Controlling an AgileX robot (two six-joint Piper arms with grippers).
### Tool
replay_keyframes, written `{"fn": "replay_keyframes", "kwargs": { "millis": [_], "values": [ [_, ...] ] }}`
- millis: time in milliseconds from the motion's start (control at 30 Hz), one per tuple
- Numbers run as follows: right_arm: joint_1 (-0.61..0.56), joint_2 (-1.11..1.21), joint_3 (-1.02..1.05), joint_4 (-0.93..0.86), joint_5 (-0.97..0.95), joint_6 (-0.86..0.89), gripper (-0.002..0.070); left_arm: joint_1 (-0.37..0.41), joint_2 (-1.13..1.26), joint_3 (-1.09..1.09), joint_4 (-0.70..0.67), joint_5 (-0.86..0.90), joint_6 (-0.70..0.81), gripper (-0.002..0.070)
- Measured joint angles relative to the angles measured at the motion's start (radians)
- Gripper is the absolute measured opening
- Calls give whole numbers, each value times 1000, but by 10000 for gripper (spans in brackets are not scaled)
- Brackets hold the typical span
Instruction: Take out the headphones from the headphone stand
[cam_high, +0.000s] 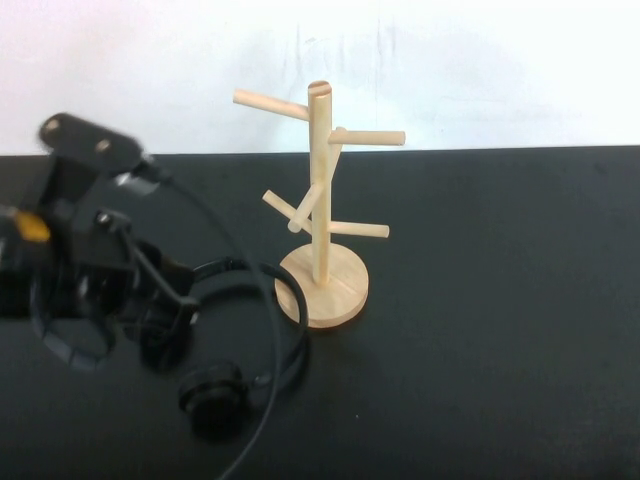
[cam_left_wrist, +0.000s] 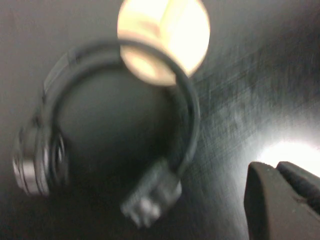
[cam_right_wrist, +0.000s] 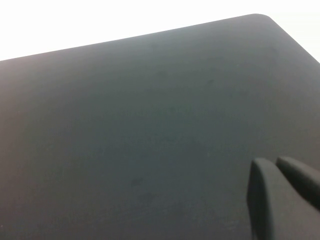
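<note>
The black headphones (cam_high: 212, 397) lie flat on the black table, off the pegs, with the headband against the left edge of the wooden headphone stand's (cam_high: 320, 190) round base. In the left wrist view the headphones (cam_left_wrist: 190, 107) curve below the stand base (cam_left_wrist: 165, 40). My left gripper (cam_high: 175, 305) hovers over the left ear cup; its fingers (cam_left_wrist: 272, 172) are shut and hold nothing. My right gripper (cam_right_wrist: 275, 167) is shut and empty over bare table, out of the high view.
The left arm's black cable (cam_high: 268, 340) loops over the headphones. The stand's several pegs (cam_high: 270, 104) stick out left and right. The black table (cam_high: 500, 300) ends at a white wall behind.
</note>
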Motion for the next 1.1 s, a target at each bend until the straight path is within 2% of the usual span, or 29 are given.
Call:
{"fn": "replay_keyframes", "kwargs": {
  "millis": [367, 533, 833, 967, 1100],
  "values": [
    [0, 0, 0, 0, 0, 0, -6, 2, -479, 518, -56, -693, 44, -3],
    [0, 0, 0, 0, 0, 0, -6, 81, -689, 755, -80, -884, 13, -3],
    [0, 0, 0, 0, 0, 0, -6, 293, -1025, 958, -52, -881, -34, -3],
    [0, 0, 0, 0, 0, 0, -6, 338, -1152, 960, -14, -738, -34, -3],
    [0, 0, 0, 0, 0, 0, -6, 345, -1176, 960, 18, -569, -34, -3]
  ]
}}
